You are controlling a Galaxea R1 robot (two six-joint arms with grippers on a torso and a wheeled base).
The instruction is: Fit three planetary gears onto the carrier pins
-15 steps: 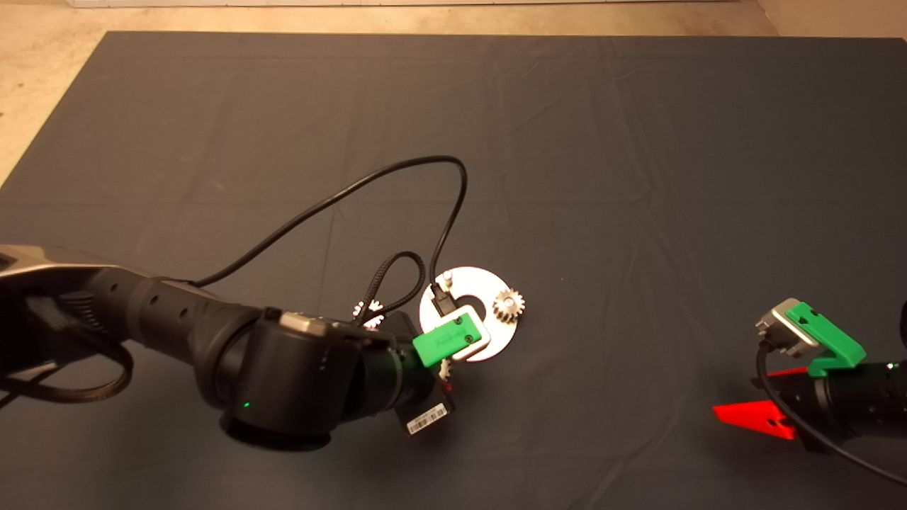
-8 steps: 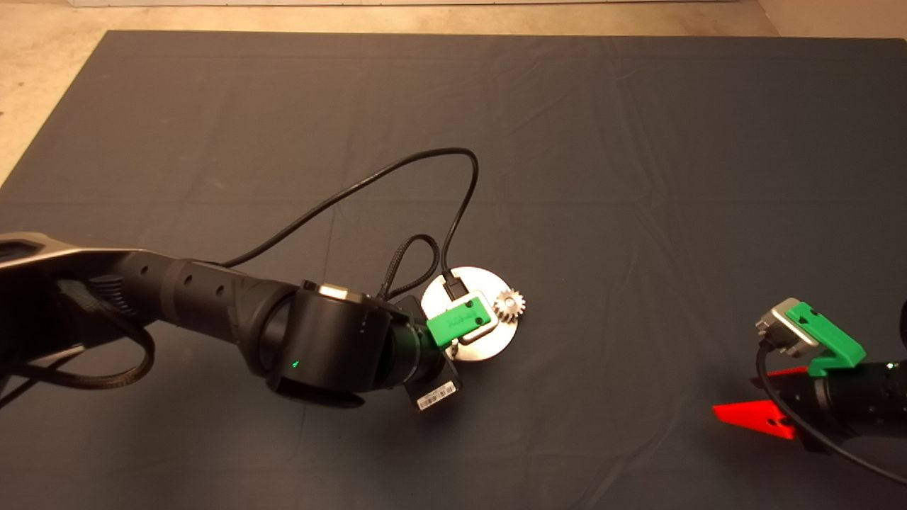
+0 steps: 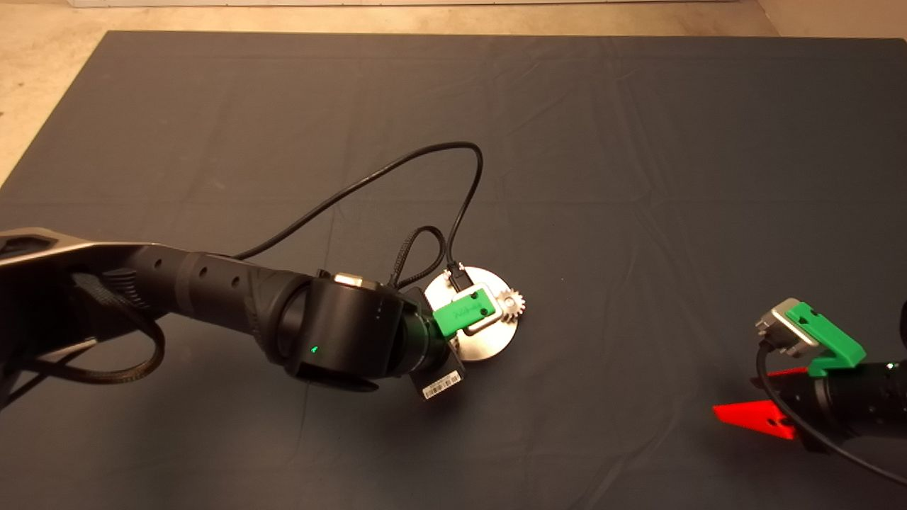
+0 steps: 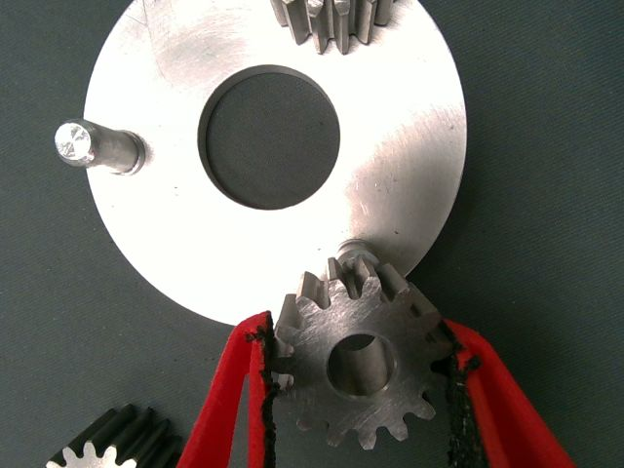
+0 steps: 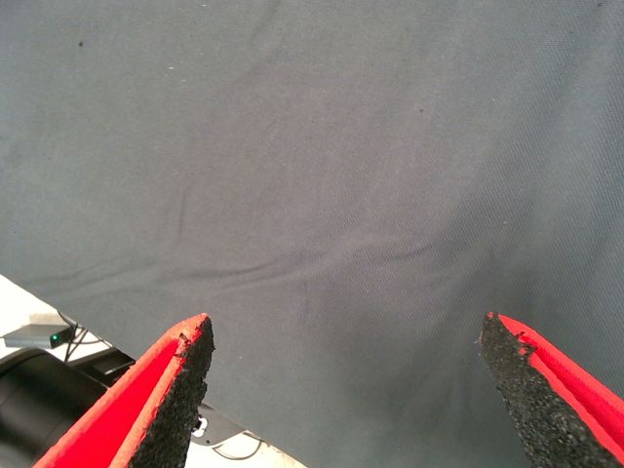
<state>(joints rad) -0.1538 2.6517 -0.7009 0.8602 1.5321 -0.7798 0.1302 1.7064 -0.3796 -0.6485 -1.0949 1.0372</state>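
The round silver plate [image 4: 400, 146] lies mid-mat, also in the head view [image 3: 489, 343]. One planetary gear [image 4: 331, 24] sits on a carrier pin at its rim and shows in the head view [image 3: 511, 304]. A second pin [image 4: 97, 148] stands bare. My left gripper [image 4: 359, 330] is shut on a second gear [image 4: 361, 390], held at the plate's edge right over the third pin [image 4: 356, 244]. Silver shows inside the gear's bore. The third gear [image 4: 107, 450] lies on the mat beside the plate. In the head view the left wrist hides its fingers. My right gripper [image 3: 744, 392] is parked at the lower right, open and empty.
The left arm's black cables [image 3: 425, 177] loop over the mat behind the plate. The dark mat [image 3: 638, 177] is wrinkled. Bare floor [image 3: 42, 85] shows past its far-left edge.
My left arm has moved to the right and away from me, bringing the wrist over the plate and closer to the seated gear. The right arm has not moved.
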